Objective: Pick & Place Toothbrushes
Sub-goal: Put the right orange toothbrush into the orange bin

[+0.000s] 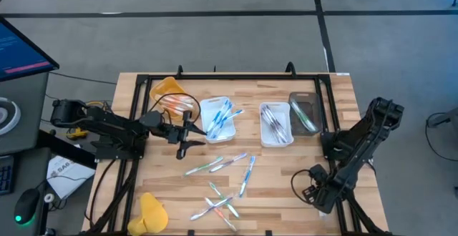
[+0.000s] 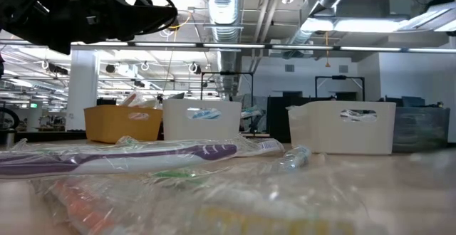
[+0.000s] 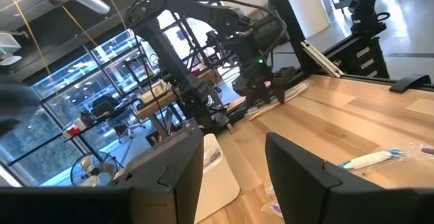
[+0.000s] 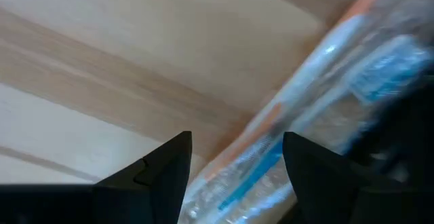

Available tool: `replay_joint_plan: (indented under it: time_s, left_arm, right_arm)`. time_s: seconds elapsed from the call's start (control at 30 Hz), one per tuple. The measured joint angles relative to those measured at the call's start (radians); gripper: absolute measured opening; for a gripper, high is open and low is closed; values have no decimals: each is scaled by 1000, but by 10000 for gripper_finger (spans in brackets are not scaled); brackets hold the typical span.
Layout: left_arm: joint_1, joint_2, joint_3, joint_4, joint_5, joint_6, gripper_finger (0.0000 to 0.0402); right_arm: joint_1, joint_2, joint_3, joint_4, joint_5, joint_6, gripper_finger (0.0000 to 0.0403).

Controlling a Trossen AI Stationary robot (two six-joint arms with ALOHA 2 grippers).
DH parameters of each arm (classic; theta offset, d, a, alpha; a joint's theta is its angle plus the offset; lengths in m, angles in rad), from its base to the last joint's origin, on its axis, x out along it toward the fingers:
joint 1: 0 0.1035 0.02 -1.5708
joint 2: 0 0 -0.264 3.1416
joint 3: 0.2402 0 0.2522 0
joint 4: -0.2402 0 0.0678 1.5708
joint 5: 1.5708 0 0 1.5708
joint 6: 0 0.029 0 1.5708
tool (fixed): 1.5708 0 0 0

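left gripper (image 1: pixel 187 132): your left arm reaches in from 9 o'clock and hangs over the counter (image 1: pixel 286 186), just off the 9 o'clock side of the white tray (image 1: pixel 218 119). Jaws parted, nothing between them in the wrist view.

right gripper (image 4: pixel 234 159): your right arm sits folded at the 3 o'clock edge, gripper down low by the 4 o'clock corner. Jaws wide apart, and its wrist camera looks straight down at a wrapped toothbrush lying between the fingers (image 4: pixel 159 173), not clamped.

toothbrushes (image 1: pixel 225 186): several lie loose around the middle and toward 6 o'clock, in clear wrappers, scattered at all angles. Some blue ones are already in the white tray, some grey ones in the second white tray (image 1: pixel 275 124), and a few orange ones in the yellow tray (image 1: pixel 172 93) at about 11 o'clock.

dark tray (image 1: pixel 305 111): sits just beside the second white tray on its 3 o'clock side, something pale green inside, can't tell what.

low view: wrapped brushes right up against the lens, trays lined up behind.
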Motion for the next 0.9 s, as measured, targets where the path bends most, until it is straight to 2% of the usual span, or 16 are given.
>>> replay_joint_plan:
  time_s: [0.2, 0.43, 0.9]
  left_arm:
    - [0, 0, 0, 0, -57, 0, 154]
    - [0, 0, 0, 0, -94, 0, 154]
    - [1, 0, 0, 0, -123, 0, 154]
  right_arm:
    - [-26, -8, -88, 172, -17, -1, 226]
    - [-65, -4, -92, 153, -21, 6, 226]
    - [-58, -2, -93, 153, -3, -9, 226]
